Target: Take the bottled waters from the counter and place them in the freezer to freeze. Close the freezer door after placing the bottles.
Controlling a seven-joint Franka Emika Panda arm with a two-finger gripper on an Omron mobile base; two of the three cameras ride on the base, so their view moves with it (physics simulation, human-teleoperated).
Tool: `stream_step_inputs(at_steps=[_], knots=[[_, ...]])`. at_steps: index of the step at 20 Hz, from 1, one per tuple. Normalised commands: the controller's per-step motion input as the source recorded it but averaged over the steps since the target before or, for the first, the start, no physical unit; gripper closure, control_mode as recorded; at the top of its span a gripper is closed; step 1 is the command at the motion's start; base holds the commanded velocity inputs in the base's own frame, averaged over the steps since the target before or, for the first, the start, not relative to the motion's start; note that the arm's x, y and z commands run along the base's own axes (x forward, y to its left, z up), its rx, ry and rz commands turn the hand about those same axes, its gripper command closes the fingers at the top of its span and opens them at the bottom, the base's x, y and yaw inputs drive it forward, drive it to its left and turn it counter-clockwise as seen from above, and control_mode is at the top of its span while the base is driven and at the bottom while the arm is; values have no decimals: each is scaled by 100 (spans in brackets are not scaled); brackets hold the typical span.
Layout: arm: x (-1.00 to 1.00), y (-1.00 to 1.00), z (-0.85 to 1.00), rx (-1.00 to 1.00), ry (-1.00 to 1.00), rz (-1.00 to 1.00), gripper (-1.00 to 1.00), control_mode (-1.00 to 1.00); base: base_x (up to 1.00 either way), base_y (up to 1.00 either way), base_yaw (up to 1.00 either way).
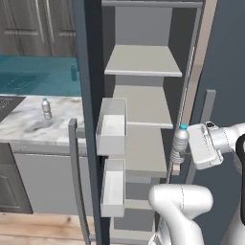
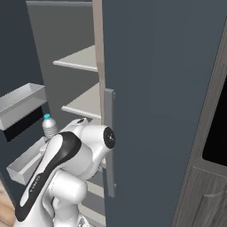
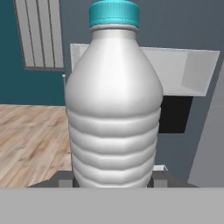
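Gripper (image 1: 184,152) is closed on one water bottle (image 1: 180,143), jaws clamped on its lower ribbed body. The bottle is upright, light blue cap up, held in front of the open freezer (image 1: 143,110) near the right edge of its opening, at about the level of the middle shelf (image 1: 143,103), not yet resting on anything. In the hand view the same bottle (image 3: 113,109) is seen close up: opaque whitish ribbed plastic, teal-blue cap, no label, brand or writing readable anywhere on it. Second bottle (image 1: 46,108) stands upright on the marble table (image 1: 28,127) to the left, well apart from the freezer, also with no label readable. Freezer door (image 1: 88,95) is swung open, edge-on in the left base view, with two white bins (image 1: 112,125) on its inner side and the bar handle (image 1: 76,177) on its outer side. In the right base view the held bottle (image 2: 49,126) pokes up just behind the arm, beside a door bin (image 2: 22,104). No text visible on freezer panels.
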Motion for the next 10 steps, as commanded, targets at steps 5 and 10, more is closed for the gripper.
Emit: stream_step_inputs(at_steps=[5,10], knots=[[0,0,0,0,0,0,100,100,15,23,-3],[0,0,0,0,0,0,100,100,12,17,-2]])
